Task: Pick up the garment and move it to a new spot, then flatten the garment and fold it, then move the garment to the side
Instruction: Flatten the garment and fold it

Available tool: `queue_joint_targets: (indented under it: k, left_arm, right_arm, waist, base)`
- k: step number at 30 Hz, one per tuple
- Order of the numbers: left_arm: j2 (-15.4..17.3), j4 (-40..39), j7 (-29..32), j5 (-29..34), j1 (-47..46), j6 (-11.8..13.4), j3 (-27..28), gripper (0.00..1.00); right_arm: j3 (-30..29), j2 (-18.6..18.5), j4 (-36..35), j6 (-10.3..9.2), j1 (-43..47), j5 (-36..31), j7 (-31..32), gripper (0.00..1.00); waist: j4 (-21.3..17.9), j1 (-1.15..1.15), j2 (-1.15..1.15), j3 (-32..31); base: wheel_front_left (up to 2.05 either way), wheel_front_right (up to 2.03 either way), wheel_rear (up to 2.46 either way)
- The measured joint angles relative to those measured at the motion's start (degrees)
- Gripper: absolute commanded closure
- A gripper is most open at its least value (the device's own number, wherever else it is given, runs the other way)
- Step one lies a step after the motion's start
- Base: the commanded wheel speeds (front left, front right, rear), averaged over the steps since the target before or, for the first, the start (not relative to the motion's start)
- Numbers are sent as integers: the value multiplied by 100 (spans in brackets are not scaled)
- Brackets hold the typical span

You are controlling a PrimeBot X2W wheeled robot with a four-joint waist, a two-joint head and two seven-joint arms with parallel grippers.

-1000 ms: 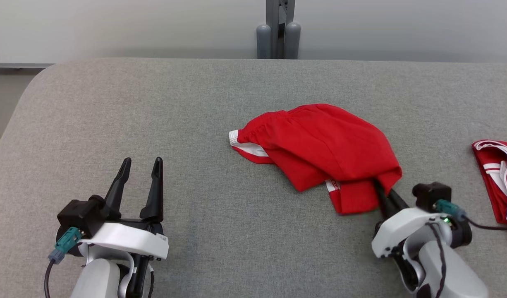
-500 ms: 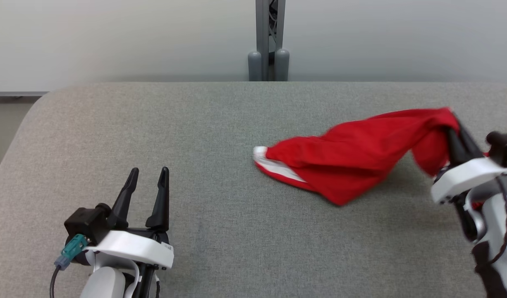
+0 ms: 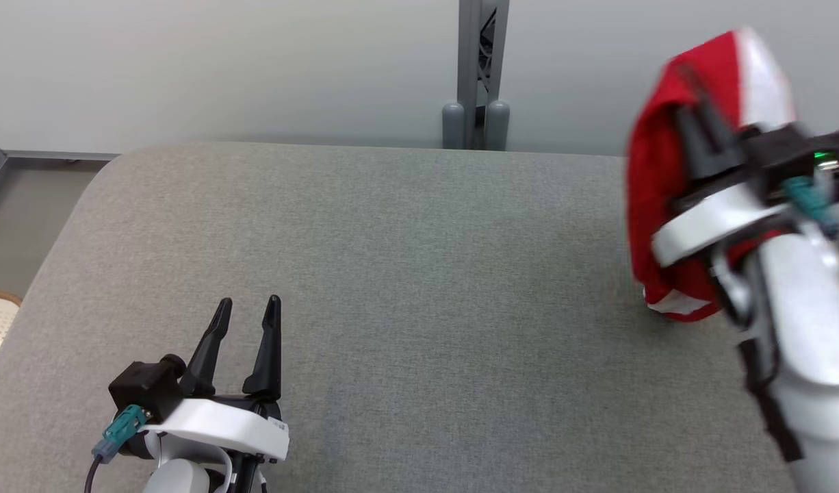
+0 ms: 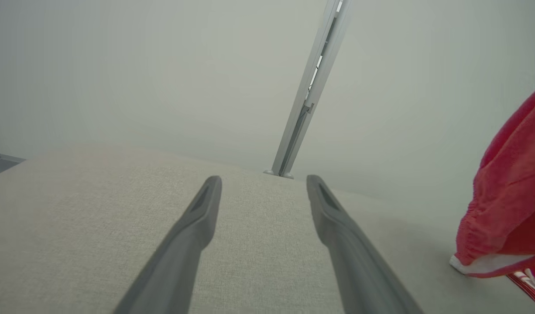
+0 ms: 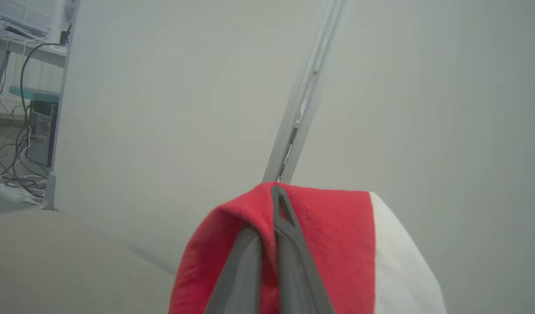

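Note:
The garment (image 3: 655,192), red shorts with white trim, hangs in the air at the right, lifted clear above the grey table (image 3: 419,274). My right gripper (image 3: 693,120) is shut on its upper fold; in the right wrist view the garment (image 5: 328,244) drapes over the closed fingers (image 5: 289,235). Its lower hem (image 4: 498,218) dangles at the right edge of the left wrist view. My left gripper (image 3: 248,311) rests at the lower left, open with nothing between its fingers (image 4: 197,226).
A grey metal post (image 3: 478,75) stands behind the table's far edge. A second red-and-white cloth (image 4: 529,279) lies on the table under the hanging garment. The table's rounded left corner (image 3: 98,185) drops to the floor.
My right gripper has risen and swung right with the garment, lifting it fully off the table. The head camera has shifted. The left gripper has stayed put.

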Motion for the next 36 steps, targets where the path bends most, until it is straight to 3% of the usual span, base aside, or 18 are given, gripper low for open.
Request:
queue_joint_targets:
  k: [7, 14, 16, 22, 26, 31, 36]
  left_arm:
    - [1, 23, 0, -12, 4, 0, -48, 0]
    - [1, 64, 0, -2, -23, -1, 10, 0]
    - [1, 80, 0, -2, -26, -1, 20, 0]
    - [1, 114, 0, -2, -22, -10, 53, 0]
    - [-2, 127, 0, -1, -18, -10, 71, 0]
    - [0, 118, 0, 23, -6, -9, 130, 0]
    - [0, 79, 0, 67, 2, -10, 197, 0]
  right_arm:
    - [2295, 328, 634, 1, 225, 452, 627, 100]
    - [4000, 567, 1161, 1, 360, 1401, 747, 99]
    - [4320, 614, 1222, 0, 367, 1696, 746, 0]
    - [5011, 653, 1146, 1, 314, 2594, 747, 0]
    - [5013, 423, 990, 0, 193, 3054, 679, 0]
    - [4585, 64, 855, 0, 42, 3184, 489, 0]
    - [3623, -244, 1035, 0, 2, 2902, 225, 0]
  waist:
    - [203, 0, 0, 43]
    - [362, 0, 0, 118]
    - [381, 0, 0, 130]
    - [332, 0, 0, 100]
    - [214, 0, 0, 41]
    - [4, 0, 0, -54]
    - [-262, 0, 0, -120]
  base:
    - [0, 0, 0]
    - [0, 0, 0]
    - [0, 0, 0]
    - [0, 0, 0]
    - [0, 0, 0]
    - [0, 0, 0]
    - [0, 0, 0]
